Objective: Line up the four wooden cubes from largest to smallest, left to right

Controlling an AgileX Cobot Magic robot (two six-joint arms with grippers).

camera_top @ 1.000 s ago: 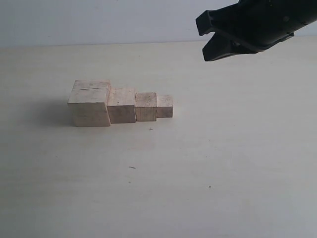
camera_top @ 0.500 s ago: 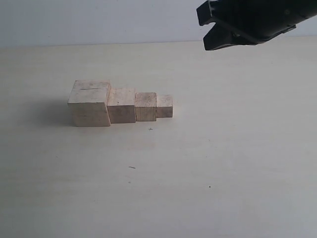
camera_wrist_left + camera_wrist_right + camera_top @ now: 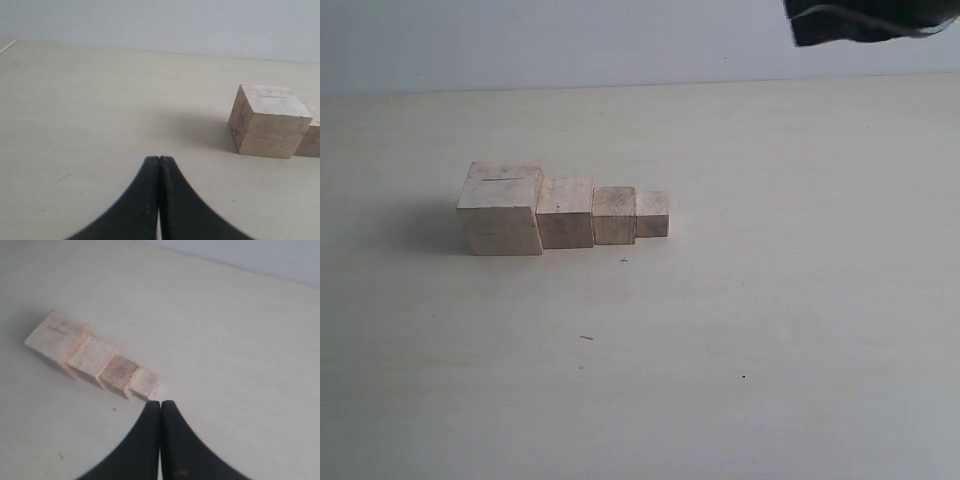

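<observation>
The four cubes (image 3: 563, 208) sit touching in a row on the tabletop (image 3: 770, 320), biggest left to smallest right, so I'd hold my right claw (image 3: 160, 404) and left claw (image 3: 159, 160), both pressed together and empty, well clear of them.

Black left gripper (image 3: 159, 159), curved tapered fingers (image 3: 137, 202)

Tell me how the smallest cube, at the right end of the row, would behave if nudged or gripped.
Probably rigid: the smallest cube looks like solid wood. Its flat faces suggest it would slide rather than roll. It appears to touch its neighbour, so a push toward that one would likely move both.
</observation>
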